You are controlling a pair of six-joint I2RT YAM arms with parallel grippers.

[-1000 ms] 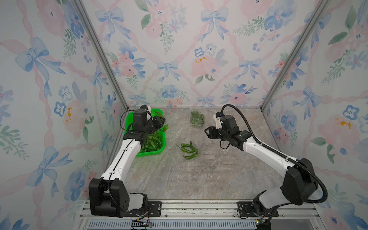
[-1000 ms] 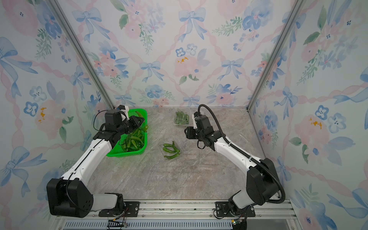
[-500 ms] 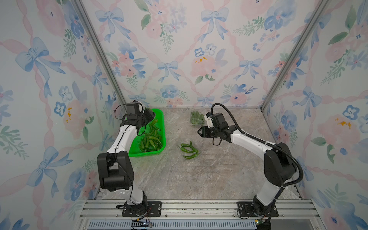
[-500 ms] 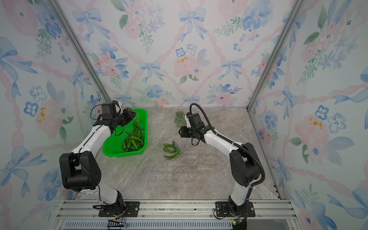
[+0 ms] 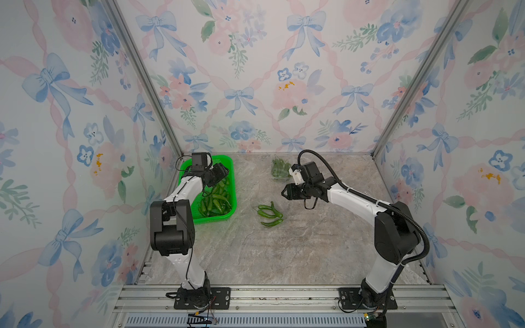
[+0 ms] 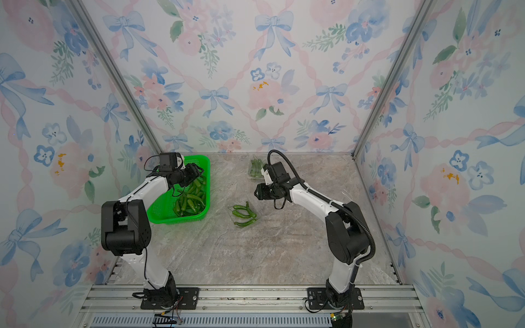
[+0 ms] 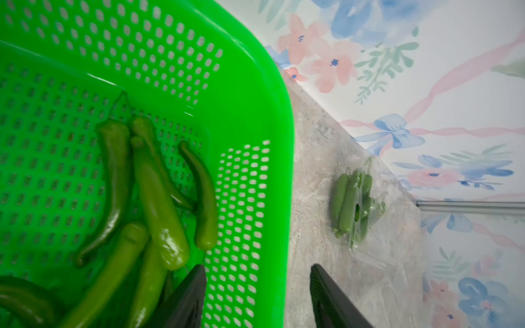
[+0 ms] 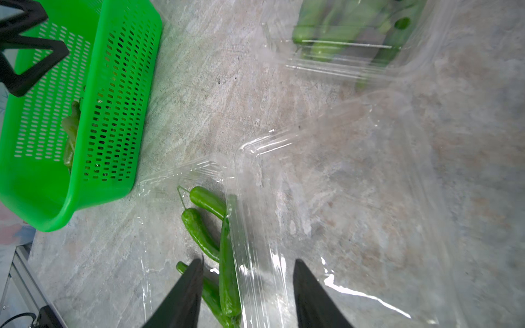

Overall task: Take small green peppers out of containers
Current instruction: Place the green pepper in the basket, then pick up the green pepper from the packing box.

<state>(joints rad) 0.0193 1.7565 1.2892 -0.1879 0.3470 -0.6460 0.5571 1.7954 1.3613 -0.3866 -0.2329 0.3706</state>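
Note:
Several small green peppers (image 5: pixel 216 203) lie in the green basket. My left gripper (image 5: pixel 224 170) hovers over the basket's far end, open and empty (image 7: pixel 255 267). A few more peppers (image 5: pixel 270 214) lie in an opened clear container (image 8: pixel 312 170) at the table's middle. My right gripper (image 5: pixel 284 193) hangs just right of and above them, open (image 8: pixel 247 259); the container's clear edge and one pepper (image 8: pixel 227 278) show below the gap between its fingers. A closed container (image 5: pixel 279 169) full of peppers (image 7: pixel 352 204) sits by the back wall.
The bright green perforated basket (image 6: pixel 159 215) stands at the back left, close to the left wall. The floral back wall rises right behind the closed container (image 8: pixel 349 37). Metal rails (image 5: pixel 255 295) run along the front edge.
My left gripper has moved toward the basket's far end and opened. My right gripper has shifted a little left, toward the opened container.

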